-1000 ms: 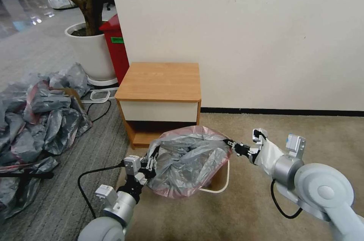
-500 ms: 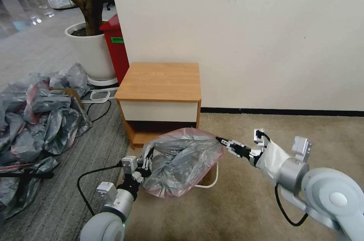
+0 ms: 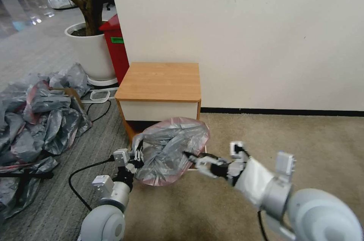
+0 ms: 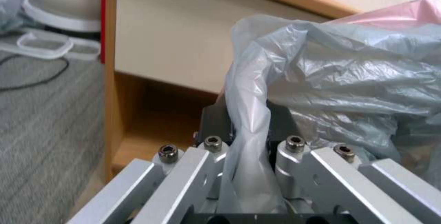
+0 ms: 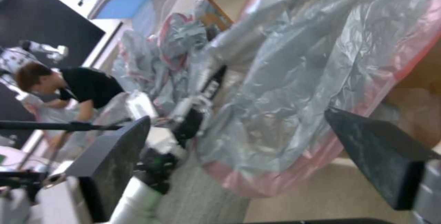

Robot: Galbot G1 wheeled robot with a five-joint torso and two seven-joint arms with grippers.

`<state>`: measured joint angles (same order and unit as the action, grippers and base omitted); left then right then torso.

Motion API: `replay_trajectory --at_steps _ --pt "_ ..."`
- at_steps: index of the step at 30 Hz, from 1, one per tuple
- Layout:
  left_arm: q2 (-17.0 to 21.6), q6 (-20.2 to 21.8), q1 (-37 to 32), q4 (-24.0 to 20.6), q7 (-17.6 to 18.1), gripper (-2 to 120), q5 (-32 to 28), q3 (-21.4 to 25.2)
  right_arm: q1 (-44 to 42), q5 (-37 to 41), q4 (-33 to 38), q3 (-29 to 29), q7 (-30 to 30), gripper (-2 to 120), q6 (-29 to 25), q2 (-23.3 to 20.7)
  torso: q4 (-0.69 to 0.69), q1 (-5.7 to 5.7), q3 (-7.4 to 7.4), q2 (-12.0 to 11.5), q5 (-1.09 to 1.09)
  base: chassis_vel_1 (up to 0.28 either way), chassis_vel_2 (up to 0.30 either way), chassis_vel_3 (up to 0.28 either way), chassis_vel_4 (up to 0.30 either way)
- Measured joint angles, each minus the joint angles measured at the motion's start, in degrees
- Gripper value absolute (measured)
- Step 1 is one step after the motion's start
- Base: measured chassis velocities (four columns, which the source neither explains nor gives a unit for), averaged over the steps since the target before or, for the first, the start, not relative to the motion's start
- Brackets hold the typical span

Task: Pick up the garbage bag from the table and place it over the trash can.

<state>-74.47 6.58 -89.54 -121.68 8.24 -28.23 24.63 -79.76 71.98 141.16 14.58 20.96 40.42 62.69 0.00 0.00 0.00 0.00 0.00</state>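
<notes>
Head view: one garbage bag (image 3: 170,150), thin translucent grey film with a pink-red rim, billowed just in front of the table (image 3: 159,81) and draped over the trash can (image 3: 197,166), of which barely a sliver of cream rim peeks out under the film. Left gripper (image 3: 137,156) at the bag's left edge, pressed together on a twisted rope of film, as seen running between its fingers (image 4: 206,169) in the left wrist view. Right gripper (image 3: 191,156) at the bag's right side, spread wide with bare black pads (image 5: 377,151) in the right wrist view, holding nothing. Likely near weightless, limp, slippery and easily torn; best pinched at the doubled pink rim, opposite the left hold, and stretched gently. Counted: one bag in hand, one table, one trash can, two grippers; also a heap of grey and pink bags (image 3: 34,112), too tangled to count, lying on the carpet at far left.
</notes>
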Motion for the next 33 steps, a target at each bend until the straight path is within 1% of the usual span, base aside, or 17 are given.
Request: replay_trajectory --at_steps 1,3,6,7,9,12,16,21,25,30,33 --pt "0.0 -0.1 -0.1 -0.4 0.0 9 0.3 0.0 0.4 -2.1 -1.0 -1.3 -0.4 100 0.0 0.6 0.00 0.00 0.00 0.0 0.00 0.000 0.000 0.000 0.000" --pt "0.1 -0.2 -0.2 -0.8 0.0 9 0.5 0.0 0.7 -3.2 -1.7 -2.2 -0.5 100 0.0 1.3 0.00 0.00 0.00 0.0 0.00 0.000 0.000 0.000 0.000" --pt "0.1 -0.5 -0.3 -1.2 -0.1 9 0.9 0.0 1.3 -6.5 -3.2 -4.3 0.9 100 0.0 3.1 0.00 0.00 0.00 0.0 0.00 0.000 0.000 0.000 0.000" --pt "0.1 -0.5 -0.3 -1.2 -0.1 9 0.9 0.0 1.3 -6.5 -3.2 -4.3 0.9 100 0.0 3.1 0.00 0.00 0.00 0.0 0.00 0.000 0.000 0.000 0.000" --pt "0.0 -0.7 -0.2 -1.4 -0.2 9 1.1 0.0 1.5 -9.8 -4.1 -5.2 1.9 100 0.0 4.0 0.00 0.00 0.00 0.0 0.00 0.000 0.000 0.000 0.000" --pt "0.0 -0.8 -0.1 -1.6 -0.3 9 1.1 0.0 1.5 -10.9 -4.3 -5.7 2.7 100 0.0 4.3 0.00 0.00 0.00 0.0 0.00 0.000 0.000 0.000 0.000" --pt "0.3 -1.0 0.2 -1.6 -0.6 9 1.2 0.0 1.2 -11.4 -4.4 -6.4 4.6 100 0.0 5.0 -0.01 0.00 0.00 0.0 0.00 0.000 0.000 0.000 0.000" --pt "0.5 -1.2 0.7 -1.2 -1.3 9 1.3 -0.1 1.3 -11.4 -4.6 -6.8 5.0 100 0.0 5.5 -0.01 0.00 0.00 0.0 0.00 0.000 0.000 0.000 0.000" --pt "0.6 -1.2 1.0 -1.0 -1.7 9 1.3 -0.3 1.5 -11.2 -4.8 -6.8 5.0 100 0.0 5.9 -0.01 0.00 0.00 0.0 0.00 0.000 0.000 0.000 0.000" --pt "0.8 -1.2 1.5 -0.9 -1.9 9 1.1 -0.9 2.1 -10.6 -5.8 -6.8 3.6 99 -1.1 7.1 -0.01 0.00 0.00 0.0 0.00 0.000 0.000 0.000 0.000" --pt "0.8 -1.2 1.6 -0.9 -1.9 9 0.2 -1.0 2.5 -10.6 -6.5 -6.8 3.0 96 -1.6 7.9 -0.01 0.00 0.00 0.0 0.00 0.000 0.000 0.000 0.000"
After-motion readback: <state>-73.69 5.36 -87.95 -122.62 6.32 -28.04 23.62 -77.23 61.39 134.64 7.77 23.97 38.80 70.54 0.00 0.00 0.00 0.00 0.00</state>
